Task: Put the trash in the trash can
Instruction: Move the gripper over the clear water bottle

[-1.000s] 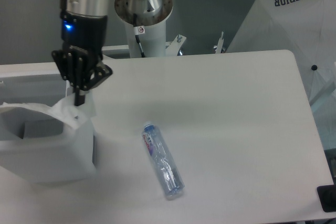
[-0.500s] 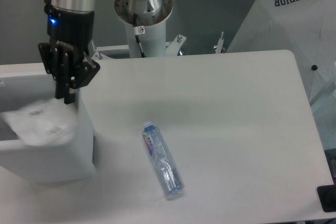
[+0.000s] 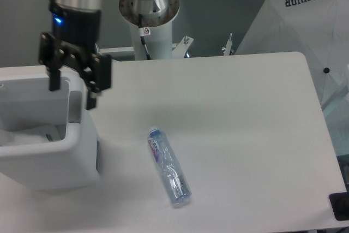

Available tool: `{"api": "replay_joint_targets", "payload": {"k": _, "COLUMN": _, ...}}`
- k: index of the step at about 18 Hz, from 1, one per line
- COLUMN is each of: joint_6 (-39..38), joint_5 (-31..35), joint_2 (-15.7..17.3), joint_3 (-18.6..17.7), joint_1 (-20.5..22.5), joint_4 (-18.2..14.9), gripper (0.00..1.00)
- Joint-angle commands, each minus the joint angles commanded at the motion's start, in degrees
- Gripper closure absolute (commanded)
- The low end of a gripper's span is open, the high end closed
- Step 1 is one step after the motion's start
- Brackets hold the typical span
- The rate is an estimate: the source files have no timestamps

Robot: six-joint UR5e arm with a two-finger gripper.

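The gripper (image 3: 72,88) had just opened wide above the trash can (image 3: 82,151), its two fingers spread far apart and holding nothing. A moment earlier they were closed on the white wrapper (image 3: 24,137). Now the wrapper lay down inside the can, only partly visible behind the rim. So the first piece of trash seemed to be done. The bottle (image 3: 169,167) lay on its side on the table (image 3: 245,124), well apart from the can, not touched. I judged it was the next thing to pick up.
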Motion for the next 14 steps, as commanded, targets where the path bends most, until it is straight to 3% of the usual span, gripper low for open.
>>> {"api": "replay_joint_targets", "payload": {"k": 5, "joint_6": -3.7, "joint_5": -0.3, "joint_2": -6.2, "joint_3": 0.7, "joint_1": 5.7, "joint_4": 0.0, "gripper": 0.00}}
{"api": "replay_joint_targets", "payload": {"k": 11, "joint_6": -10.5, "joint_5": 0.2, "joint_2": -12.3, "joint_3": 0.9, "joint_1": 6.4, "joint_4": -0.1, "gripper": 0.00}}
{"api": "replay_joint_targets", "payload": {"k": 14, "joint_6": -16.2, "joint_5": 0.3, "joint_2": -16.3, "joint_3": 2.9, "joint_1": 6.3, "joint_4": -0.9, "gripper": 0.00}}
